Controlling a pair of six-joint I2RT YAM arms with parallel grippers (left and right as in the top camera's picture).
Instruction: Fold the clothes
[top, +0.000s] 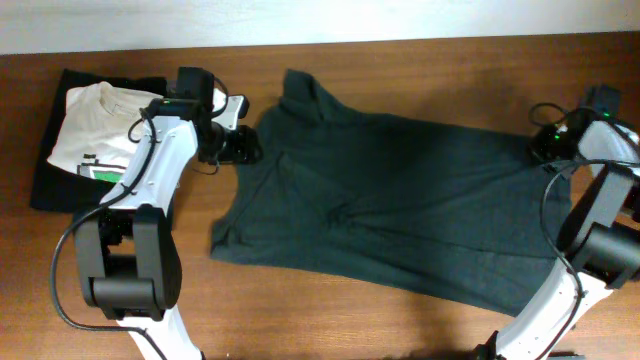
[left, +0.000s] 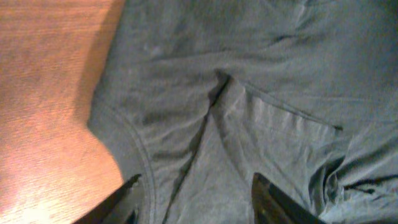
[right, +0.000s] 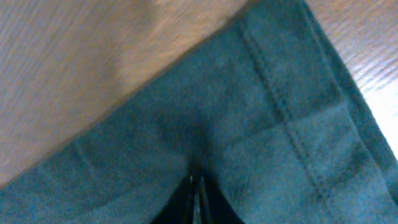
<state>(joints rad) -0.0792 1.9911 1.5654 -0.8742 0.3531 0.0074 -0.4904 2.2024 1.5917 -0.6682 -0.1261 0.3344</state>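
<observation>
The clothes (top: 400, 200), one dark grey-green T-shirt, lie spread and wrinkled across the middle of the wooden table. My left gripper (top: 240, 147) hovers at the shirt's left edge. In the left wrist view it (left: 196, 190) stands open, its fingers (left: 268, 200) straddling rumpled cloth (left: 261, 74) beside a curved hem. My right gripper (top: 543, 148) is at the shirt's far right edge. In the right wrist view it (right: 198, 182) is shut, with the fabric (right: 186, 124) puckered at its tips near a stitched hem.
A white tee with green print (top: 95, 135) lies on a black folded garment (top: 50, 185) at the back left, close behind my left arm. Bare wood (top: 300, 310) runs along the front edge. A pale wall strip (top: 300, 20) bounds the back.
</observation>
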